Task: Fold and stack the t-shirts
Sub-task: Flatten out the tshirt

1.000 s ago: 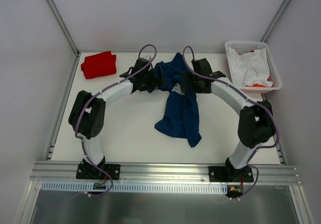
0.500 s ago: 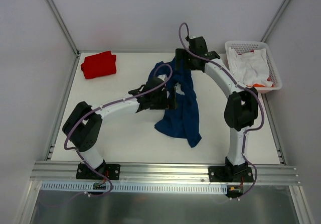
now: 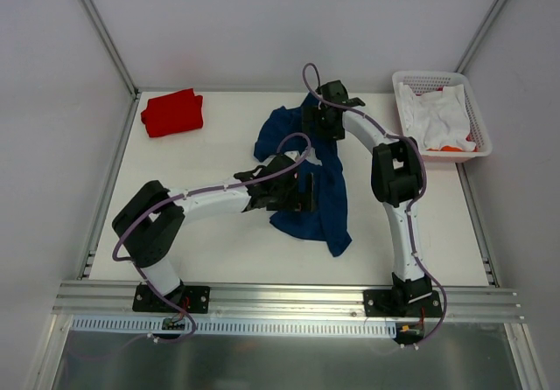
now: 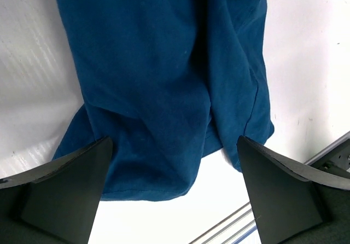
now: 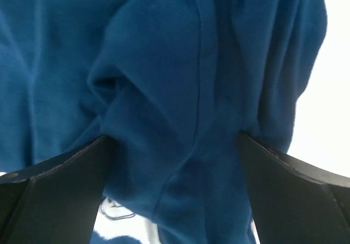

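The navy t-shirt (image 3: 322,211) lies crumpled and twisted in the middle of the tabletop (image 3: 197,158). One lobe is bunched toward the far side and the longer part trails down toward the near edge. The left arm comes in low from the left, with the left fingers (image 4: 65,184) over the middle of that heap, spread wide with nothing clamped between them. From the left wrist, blue cloth hangs across the gap in soft vertical folds, its lower edge curving just beyond the tips. There is white tabletop on either side and a strip of metal rail (image 4: 334,157) in the bottom right corner. On the other side, the right arm climbs the right edge and doubles back over the far end of the shirt. The right fingers (image 5: 60,178) are spread just as wide and are not pinched on anything. Cloth fills almost the whole right wrist view, with a seam running down the centre and a sliver of white at the right. Whether either pair is actually pressing on the fabric, I can't tell. The red t-shirt (image 3: 172,113) sits folded in the far left corner, well apart from the blue one. At the far right a white basket (image 3: 429,75) holds white cloth (image 3: 437,119).
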`<state>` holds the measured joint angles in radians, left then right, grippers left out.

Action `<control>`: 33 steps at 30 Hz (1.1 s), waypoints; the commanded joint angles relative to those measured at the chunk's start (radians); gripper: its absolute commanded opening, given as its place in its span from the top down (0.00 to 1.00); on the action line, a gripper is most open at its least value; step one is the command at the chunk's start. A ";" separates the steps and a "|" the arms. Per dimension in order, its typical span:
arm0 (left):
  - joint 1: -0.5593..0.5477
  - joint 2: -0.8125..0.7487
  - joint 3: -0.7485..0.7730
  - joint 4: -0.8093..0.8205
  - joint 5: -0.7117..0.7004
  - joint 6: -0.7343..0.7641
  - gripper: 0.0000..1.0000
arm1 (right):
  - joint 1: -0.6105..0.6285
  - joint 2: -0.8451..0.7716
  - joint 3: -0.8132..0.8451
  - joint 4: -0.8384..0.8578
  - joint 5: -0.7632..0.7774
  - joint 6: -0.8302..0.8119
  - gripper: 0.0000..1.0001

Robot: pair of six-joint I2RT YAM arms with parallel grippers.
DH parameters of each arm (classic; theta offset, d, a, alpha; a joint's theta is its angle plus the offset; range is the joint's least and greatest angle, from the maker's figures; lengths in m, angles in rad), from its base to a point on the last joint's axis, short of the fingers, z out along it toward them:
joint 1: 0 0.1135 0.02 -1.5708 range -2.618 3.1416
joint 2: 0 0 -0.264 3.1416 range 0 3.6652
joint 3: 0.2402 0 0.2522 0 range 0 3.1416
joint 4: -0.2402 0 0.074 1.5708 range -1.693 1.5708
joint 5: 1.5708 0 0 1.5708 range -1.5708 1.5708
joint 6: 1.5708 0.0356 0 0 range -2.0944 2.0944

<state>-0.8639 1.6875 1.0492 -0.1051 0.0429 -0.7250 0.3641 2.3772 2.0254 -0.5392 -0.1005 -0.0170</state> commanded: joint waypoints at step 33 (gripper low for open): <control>-0.147 0.078 0.000 0.007 -0.066 -0.071 0.01 | -0.016 -0.122 0.042 -0.005 -0.048 -0.031 0.01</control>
<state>-1.0073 1.7622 1.0637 -0.1246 -0.0303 -0.7647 0.3607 2.3489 2.0365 -0.5365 -0.1215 -0.0311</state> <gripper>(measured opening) 0.990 0.993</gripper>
